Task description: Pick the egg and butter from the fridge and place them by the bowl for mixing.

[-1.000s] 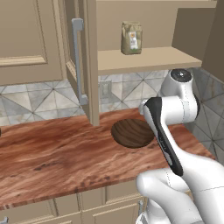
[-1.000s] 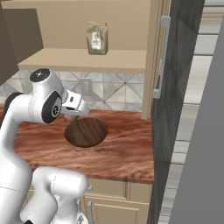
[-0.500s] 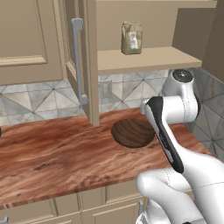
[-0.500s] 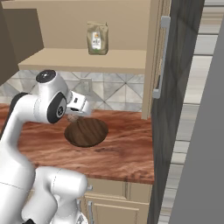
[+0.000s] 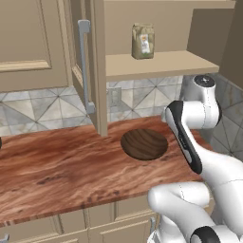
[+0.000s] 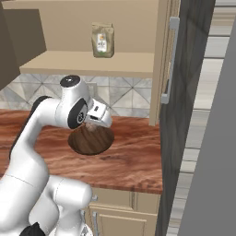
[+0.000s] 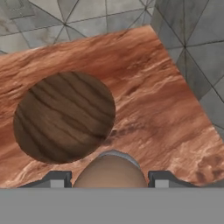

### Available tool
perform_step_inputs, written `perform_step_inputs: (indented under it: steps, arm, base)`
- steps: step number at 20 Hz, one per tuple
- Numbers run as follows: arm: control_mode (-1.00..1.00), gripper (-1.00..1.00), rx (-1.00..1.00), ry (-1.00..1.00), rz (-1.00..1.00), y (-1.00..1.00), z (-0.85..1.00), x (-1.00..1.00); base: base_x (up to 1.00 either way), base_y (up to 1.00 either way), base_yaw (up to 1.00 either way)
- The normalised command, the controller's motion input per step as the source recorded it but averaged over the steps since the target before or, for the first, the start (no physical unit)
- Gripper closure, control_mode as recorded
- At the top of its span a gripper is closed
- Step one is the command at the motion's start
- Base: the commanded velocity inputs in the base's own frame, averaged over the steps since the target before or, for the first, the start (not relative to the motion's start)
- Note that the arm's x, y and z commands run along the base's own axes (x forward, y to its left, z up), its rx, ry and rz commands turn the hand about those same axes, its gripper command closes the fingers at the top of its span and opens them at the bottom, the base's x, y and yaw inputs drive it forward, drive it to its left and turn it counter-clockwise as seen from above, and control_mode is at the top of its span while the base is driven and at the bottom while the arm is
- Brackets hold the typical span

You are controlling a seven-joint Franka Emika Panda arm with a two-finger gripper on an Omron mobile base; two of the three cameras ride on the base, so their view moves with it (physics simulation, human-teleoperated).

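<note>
Your gripper (image 7: pixel 109 177) is closed around the brown egg (image 7: pixel 109 171), hovering above the bowl's rim, so lower it straight down there.

You are looking at rendered frames, evenly and brightly lit, with no single strong source showing. The countertop (image 5: pixel 57 163) reads clean, its grain sharp, with no glare spots. Shadows are soft: a faint dark rim sits under the bowl (image 5: pixel 144 143) on its near side in the left base view, and the recess above the shelf (image 6: pixel 87 63) darkens toward its left wall in the right base view. The fridge (image 6: pixel 203 115) side is a flat dark grey with little shading. In the hand view the bowl (image 7: pixel 64 116) and the tiles stay crisp, while the brown rounded object (image 7: pixel 109 173) at the bottom edge looks soft-edged. You will see no motion blur and no bending at the borders.
</note>
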Motion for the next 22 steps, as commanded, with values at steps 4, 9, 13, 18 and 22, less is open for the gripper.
perform_step_inputs:
  steps: [4, 9, 13, 18, 22]
  arm:
    - [-1.00, 1.00, 0.00, -0.05, -0.11, -0.40, -0.39, -0.01]
    - [-1.00, 1.00, 0.00, 0.00, -0.07, -0.41, -0.34, 0.07]
    - [-1.00, 1.00, 0.00, 0.00, -0.05, -0.24, -0.42, 0.10]
    - [-1.00, 1.00, -0.01, 0.00, -0.04, -0.06, -0.38, 0.37]
    - [-1.00, 1.00, 0.00, -0.02, 0.00, 0.00, -0.38, 0.44]
  base:
    - [0.00, 0.00, 0.00]
    - [0.00, 0.00, 0.00]
    - [0.00, 0.00, 0.00]
    - [0.00, 0.00, 0.00]
    - [0.00, 0.00, 0.00]
